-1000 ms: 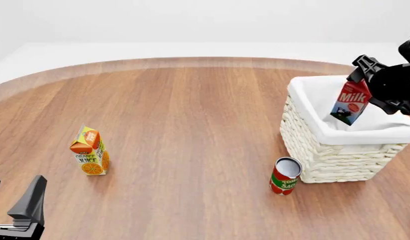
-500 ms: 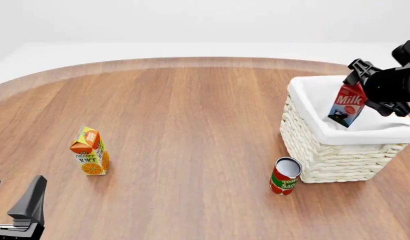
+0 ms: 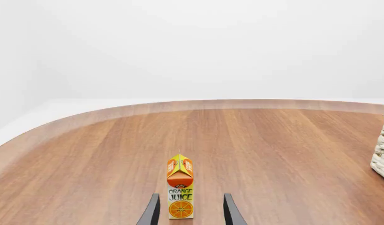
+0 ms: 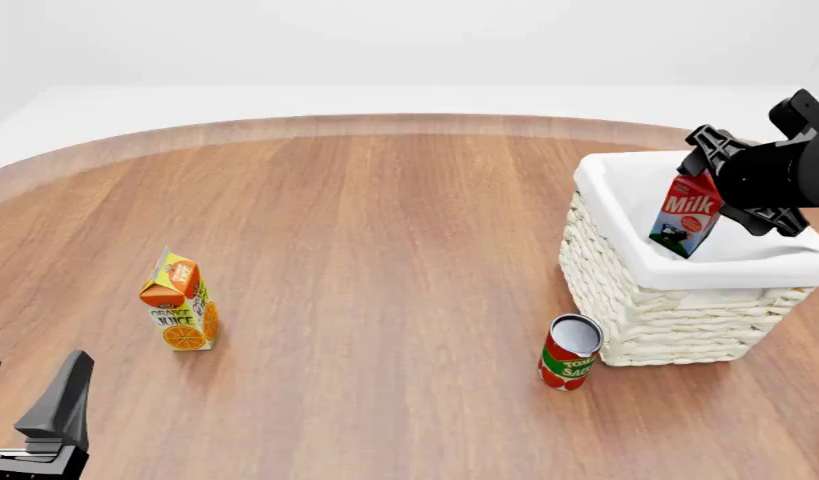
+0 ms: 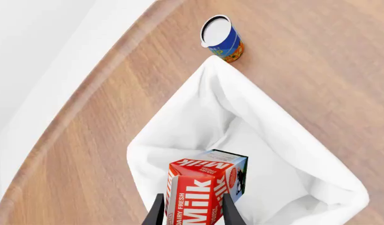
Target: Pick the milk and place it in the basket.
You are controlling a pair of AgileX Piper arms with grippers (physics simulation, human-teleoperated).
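Note:
The milk [image 4: 685, 215] is a red-topped carton held tilted over the open top of the basket [image 4: 663, 320], its lower end down inside the white cloth rim. My right gripper [image 4: 713, 180] is shut on the carton's red top. In the right wrist view the milk [image 5: 203, 187] sits between the shut-in fingers of my right gripper [image 5: 192, 205], above the basket's white lining [image 5: 198, 117]. My left gripper [image 4: 22, 400] is open and empty at the near left edge; it also shows in the left wrist view [image 3: 190, 212].
An orange juice carton [image 4: 180, 303] stands at the left, ahead of the left fingers in the left wrist view [image 3: 180, 187]. A red can [image 4: 569, 352] stands just in front of the basket's near left corner.
My right gripper has carried the milk a little left and lower, so its lower end now dips further inside the basket rim. The left arm has not moved.

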